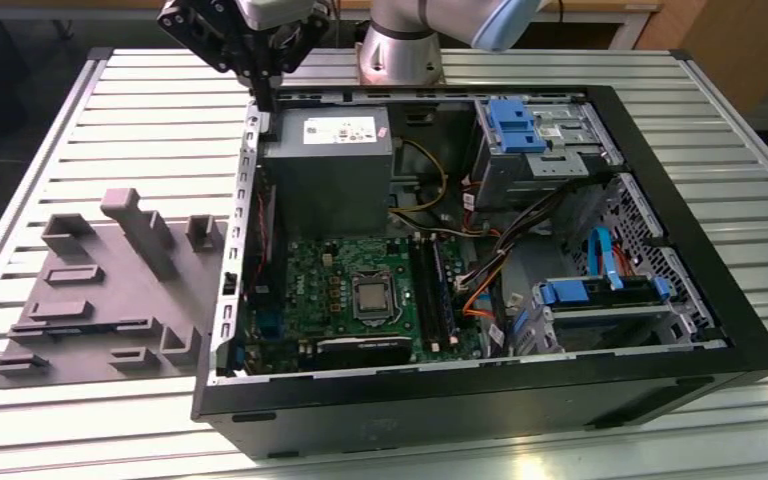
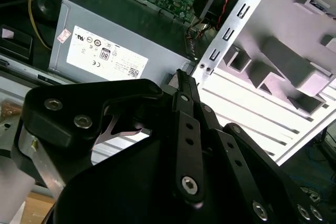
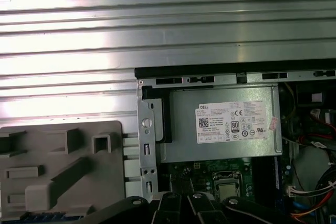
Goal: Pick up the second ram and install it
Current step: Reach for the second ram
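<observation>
Fingers (image 2: pixel 183 81) pinched together, empty, the gripper (image 1: pixel 264 96) hangs over the case (image 1: pixel 491 398); the first wrist view adds the second ram (image 3: pixel 46 217) in the tray (image 3: pixel 107 192).

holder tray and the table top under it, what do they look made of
Holder tray: likely moulded or printed plastic, matte grey, with blocky ribs and no glare. Table top: probably aluminium, with bare silvery slats that catch bright reflections.
</observation>
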Motion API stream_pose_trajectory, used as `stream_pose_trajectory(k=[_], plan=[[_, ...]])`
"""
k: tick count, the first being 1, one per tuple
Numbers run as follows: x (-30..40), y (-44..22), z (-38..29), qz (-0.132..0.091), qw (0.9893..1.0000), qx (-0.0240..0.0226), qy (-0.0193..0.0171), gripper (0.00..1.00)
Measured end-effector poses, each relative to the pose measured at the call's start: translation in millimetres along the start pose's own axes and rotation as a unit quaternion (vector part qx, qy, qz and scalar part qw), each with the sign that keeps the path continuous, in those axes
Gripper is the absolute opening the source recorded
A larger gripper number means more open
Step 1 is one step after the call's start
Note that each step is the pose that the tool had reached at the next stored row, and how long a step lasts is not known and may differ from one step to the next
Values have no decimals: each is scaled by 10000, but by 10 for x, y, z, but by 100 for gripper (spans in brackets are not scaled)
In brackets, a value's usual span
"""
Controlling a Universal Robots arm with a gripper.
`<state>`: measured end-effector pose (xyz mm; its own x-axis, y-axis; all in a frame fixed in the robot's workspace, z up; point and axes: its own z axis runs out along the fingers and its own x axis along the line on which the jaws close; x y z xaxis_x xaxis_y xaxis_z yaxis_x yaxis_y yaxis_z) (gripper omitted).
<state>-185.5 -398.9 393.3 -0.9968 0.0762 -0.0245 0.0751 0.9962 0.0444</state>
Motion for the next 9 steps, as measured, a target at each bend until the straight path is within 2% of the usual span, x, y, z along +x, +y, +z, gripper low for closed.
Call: stream_pose_trajectory(k=[3, 9], plan=[[45, -3, -1, 0, 10000, 0, 0, 11], [93, -7, -2, 0, 10000, 0, 0, 11]])
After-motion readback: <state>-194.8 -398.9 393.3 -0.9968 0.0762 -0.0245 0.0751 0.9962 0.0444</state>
